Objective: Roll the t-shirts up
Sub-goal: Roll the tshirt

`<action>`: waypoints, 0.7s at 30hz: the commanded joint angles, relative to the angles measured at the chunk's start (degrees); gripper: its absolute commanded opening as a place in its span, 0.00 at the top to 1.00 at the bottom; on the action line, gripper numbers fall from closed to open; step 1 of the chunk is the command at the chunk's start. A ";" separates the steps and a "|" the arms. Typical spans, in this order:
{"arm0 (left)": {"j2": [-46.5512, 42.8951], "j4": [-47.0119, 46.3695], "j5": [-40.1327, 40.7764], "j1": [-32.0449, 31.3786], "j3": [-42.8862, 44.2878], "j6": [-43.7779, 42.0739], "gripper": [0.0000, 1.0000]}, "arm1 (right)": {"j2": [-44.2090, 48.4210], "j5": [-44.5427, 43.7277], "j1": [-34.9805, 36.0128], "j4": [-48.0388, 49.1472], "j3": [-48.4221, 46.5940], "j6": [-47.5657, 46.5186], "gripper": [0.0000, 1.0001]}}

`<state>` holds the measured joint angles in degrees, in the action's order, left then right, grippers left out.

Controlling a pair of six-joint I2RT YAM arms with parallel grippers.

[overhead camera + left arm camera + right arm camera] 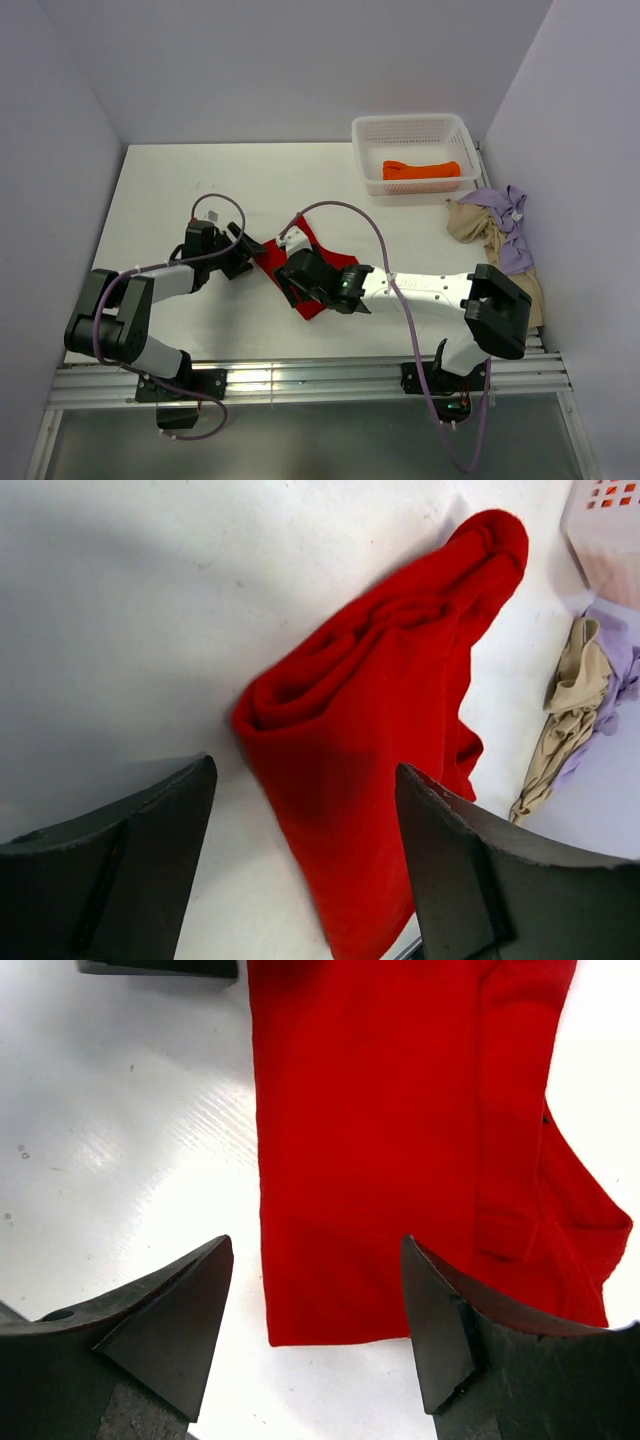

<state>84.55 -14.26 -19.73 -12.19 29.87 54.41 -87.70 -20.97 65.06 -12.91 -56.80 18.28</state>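
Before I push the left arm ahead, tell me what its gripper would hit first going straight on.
The red t-shirt: its rolled end lies just ahead of the open left gripper, in line with its gap, though depth is unclear.

You are looking down past your right gripper (315, 1250), its two dark fingers standing well apart over the white table (120, 1110). The red t-shirt (380, 1140) lies flat as a folded strip, its straight lower edge ending between them (the finger on the view's right hides one corner). A dark piece (160, 967) crosses the upper left edge.
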 commanded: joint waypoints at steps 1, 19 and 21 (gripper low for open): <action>2.72 -4.72 0.56 0.14 0.63 1.31 0.22 | -0.54 -1.27 0.42 2.18 -2.53 -0.97 0.25; 5.62 4.41 6.82 0.06 7.66 -2.20 1.00 | -17.14 -12.86 4.29 -1.50 -15.62 -6.50 0.25; 5.01 5.91 5.76 0.14 8.54 -2.12 1.00 | -19.51 -14.44 5.08 -1.77 -17.64 -7.20 0.21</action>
<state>91.83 -12.82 -14.72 -12.19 35.92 54.28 -104.97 -30.09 69.21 -13.93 -70.67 13.08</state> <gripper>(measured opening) 0.036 0.771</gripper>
